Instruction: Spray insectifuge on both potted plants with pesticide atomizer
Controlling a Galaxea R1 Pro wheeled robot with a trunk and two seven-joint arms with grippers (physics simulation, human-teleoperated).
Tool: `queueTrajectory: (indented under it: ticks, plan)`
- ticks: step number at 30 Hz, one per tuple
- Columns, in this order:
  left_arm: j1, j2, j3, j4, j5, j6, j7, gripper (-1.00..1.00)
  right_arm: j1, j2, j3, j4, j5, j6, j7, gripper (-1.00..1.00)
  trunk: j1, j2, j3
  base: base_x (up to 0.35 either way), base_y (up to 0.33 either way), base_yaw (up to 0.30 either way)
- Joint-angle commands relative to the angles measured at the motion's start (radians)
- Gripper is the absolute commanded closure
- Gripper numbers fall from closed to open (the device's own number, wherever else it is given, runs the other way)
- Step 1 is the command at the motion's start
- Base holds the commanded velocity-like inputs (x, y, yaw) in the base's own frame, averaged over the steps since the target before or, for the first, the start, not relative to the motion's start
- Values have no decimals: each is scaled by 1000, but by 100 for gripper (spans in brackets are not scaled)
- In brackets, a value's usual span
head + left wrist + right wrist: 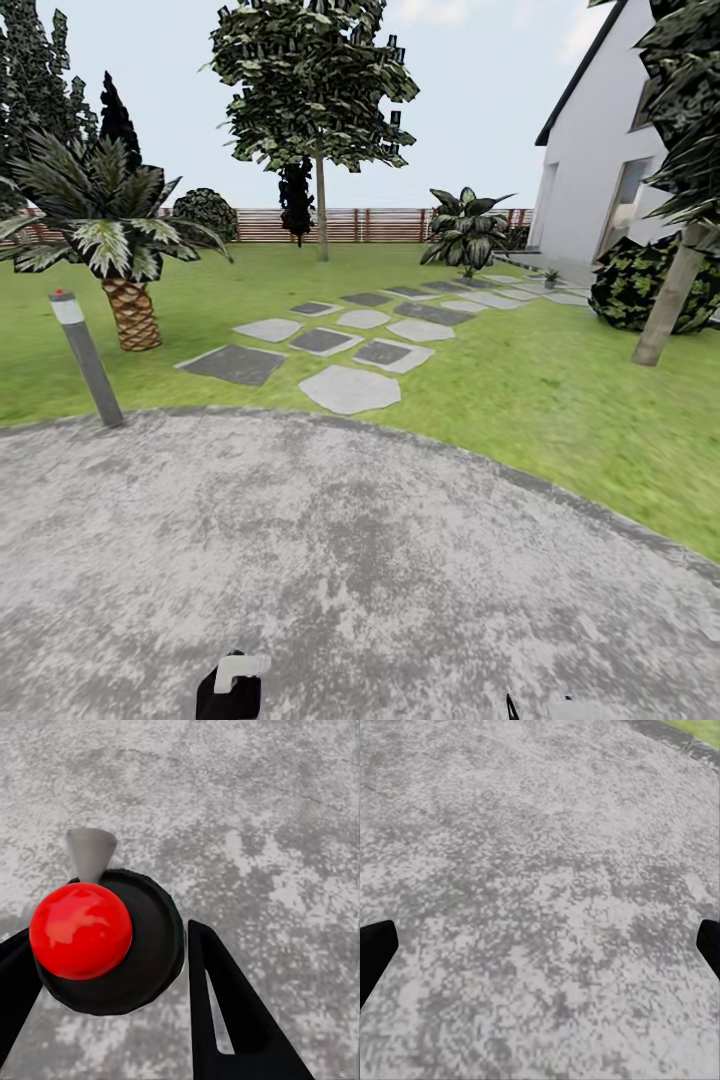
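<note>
In the left wrist view the pesticide atomizer (150, 945) is seen end-on: a dark round body, a red knob and a grey cone nozzle. My left gripper (109, 934) is shut on it, one dark finger (225, 1020) on each side. At the head view's bottom edge the atomizer (235, 685) shows as a dark shape with a pale top. My right gripper (540, 952) is open over bare grey paving, with nothing between its fingers. Far off by the house stands one small potted plant (550, 277). The garden lawn (520, 390) lies ahead.
I stand on a grey paved pad (350, 560). Stepping stones (350, 388) lead across the grass toward a big striped-leaf plant (465, 235) and the white house (600, 180). A bollard lamp (88, 360) and a palm (125, 250) stand left, a dark bush (645, 285) and a trunk (668, 300) right.
</note>
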State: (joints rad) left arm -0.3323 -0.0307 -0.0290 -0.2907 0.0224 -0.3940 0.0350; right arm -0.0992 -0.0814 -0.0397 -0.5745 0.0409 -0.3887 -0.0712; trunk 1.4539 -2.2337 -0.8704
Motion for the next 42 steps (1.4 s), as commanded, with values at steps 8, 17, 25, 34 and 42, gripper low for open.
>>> queueTrajectory:
  ticks: [8, 17, 25, 34, 42]
  plan:
    - [-1, 0, -3, 1, 2, -3, 3, 100, -1, 0, 0, 0, 4, -2, -4, -100, 0, 0, -1, 334, 0, 0]
    - [-1, 0, -3, 1, 2, -3, 3, 100, -1, 0, 0, -1, 4, -2, -4, -100, 0, 0, -1, 334, 0, 0]
    - [-1, 0, -3, 1, 2, -3, 3, 100, -1, 0, 0, -1, 4, -3, -4, -100, 0, 0, -1, 334, 0, 0]
    - [-1, 0, -3, 1, 2, -3, 3, 100, -1, 0, 0, -1, 4, -3, -4, -100, 0, 0, -1, 334, 0, 0]
    - [-1, 0, -3, 1, 2, -3, 3, 100, -1, 0, 0, -2, 4, -3, -4, -100, 0, 0, -1, 334, 0, 0]
